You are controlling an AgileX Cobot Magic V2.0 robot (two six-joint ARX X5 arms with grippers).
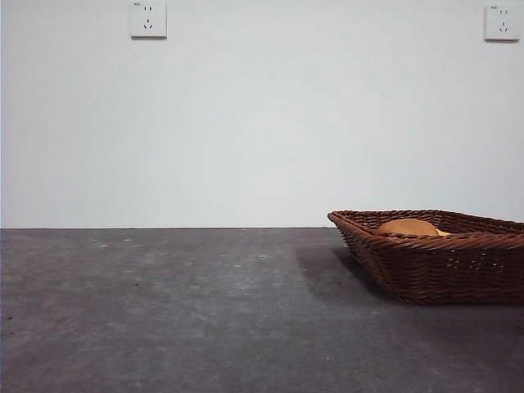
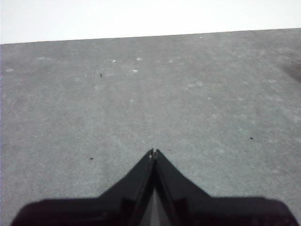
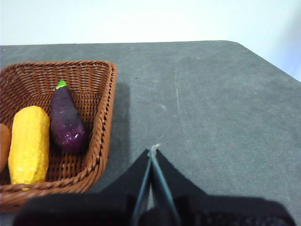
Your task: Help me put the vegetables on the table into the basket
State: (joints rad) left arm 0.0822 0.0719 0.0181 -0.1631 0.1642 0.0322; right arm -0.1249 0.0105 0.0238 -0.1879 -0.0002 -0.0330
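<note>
Corn (image 3: 29, 143), eggplant (image 3: 67, 121), potato (image 1: 408, 227) inside basket (image 1: 434, 266) — both grippers' jaws clenched, empty.

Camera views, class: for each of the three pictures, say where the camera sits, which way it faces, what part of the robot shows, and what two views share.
Front view: low, at table height, looking level across the table to the wall; shows the basket with the potato inside; no robot part.
Left wrist view: on the left arm, looking down over bare table; the left gripper shows, jaws shut.
Right wrist view: on the right arm, facing the basket holding corn cob and eggplant; the right gripper shows, jaws shut.
Front and right wrist views share the basket and potato.
</note>
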